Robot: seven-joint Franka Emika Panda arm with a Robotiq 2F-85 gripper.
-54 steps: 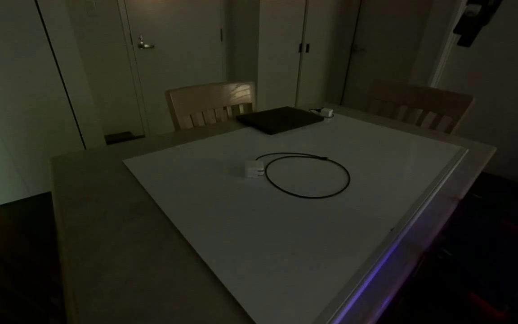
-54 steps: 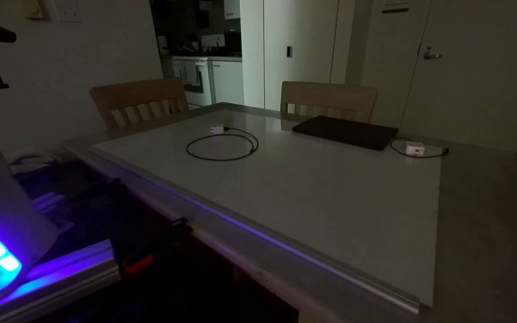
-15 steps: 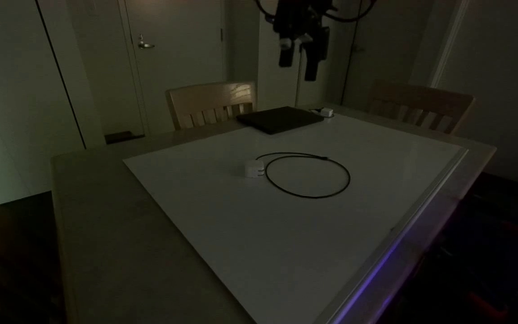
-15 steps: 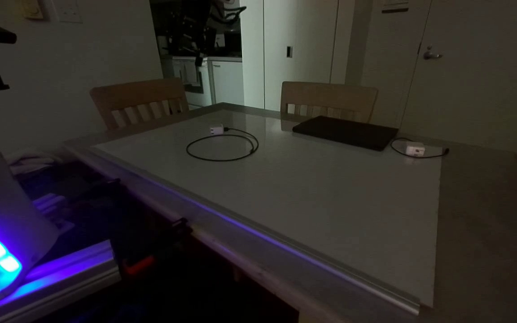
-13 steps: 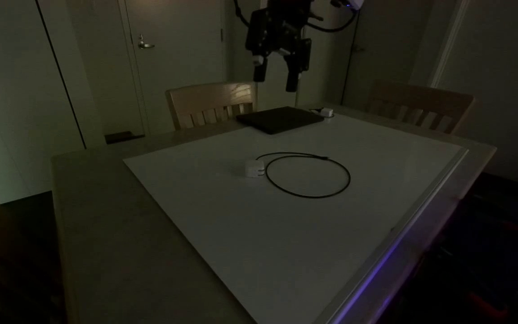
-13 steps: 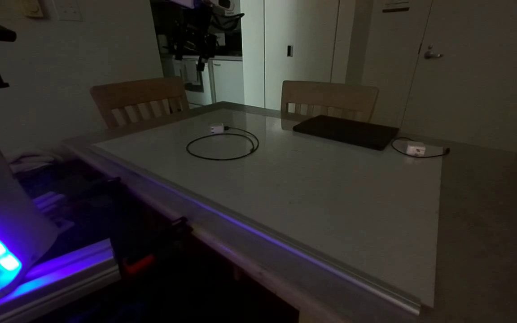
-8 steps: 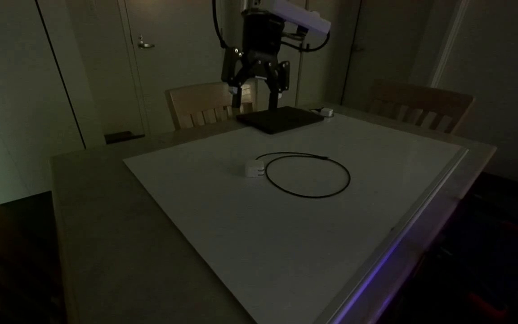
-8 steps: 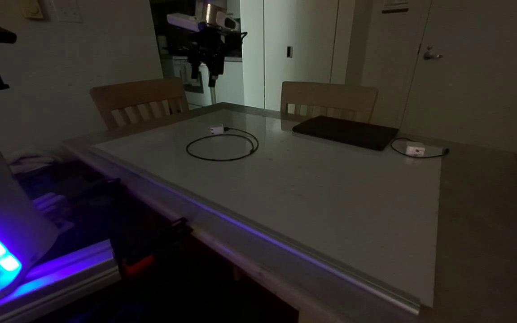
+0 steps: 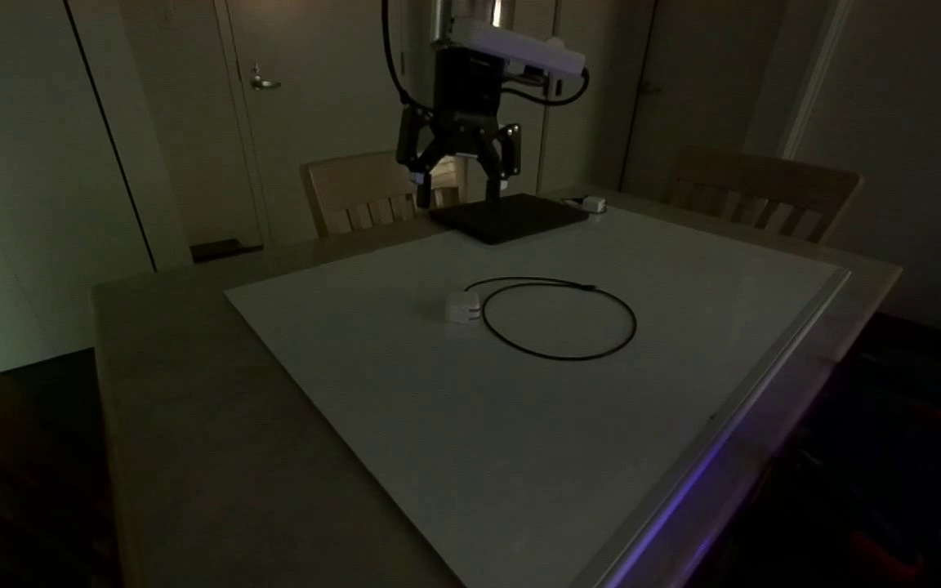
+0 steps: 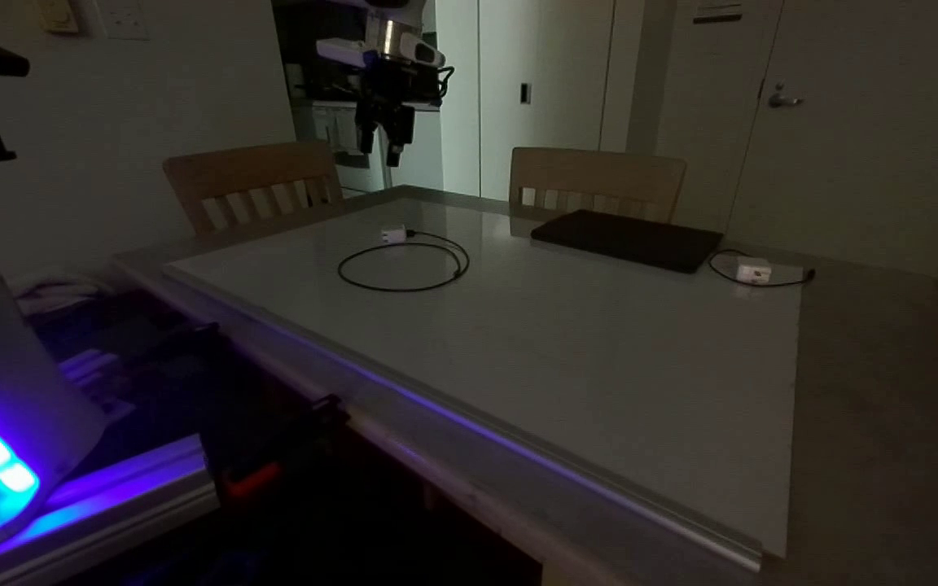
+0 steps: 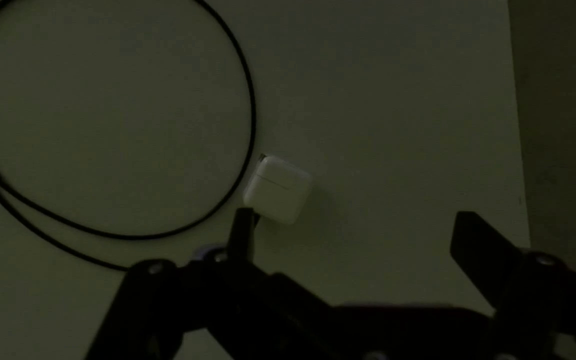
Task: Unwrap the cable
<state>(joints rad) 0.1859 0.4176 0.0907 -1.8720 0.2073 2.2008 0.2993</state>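
Pointing downward; gripper (image 9: 458, 202) spread above white board (image 9: 479, 425); cable (image 11: 253, 115) looped on it

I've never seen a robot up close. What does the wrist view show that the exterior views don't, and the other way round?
Only the wrist view: a fine line across the white charger, which cannot be made out in the exterior views.

Only the exterior views: the flat dark slab, wooden chairs, a door and a second charger.

Both: the black cable looped on the white board, that white charger beside the loop, and the open gripper, holding nothing.
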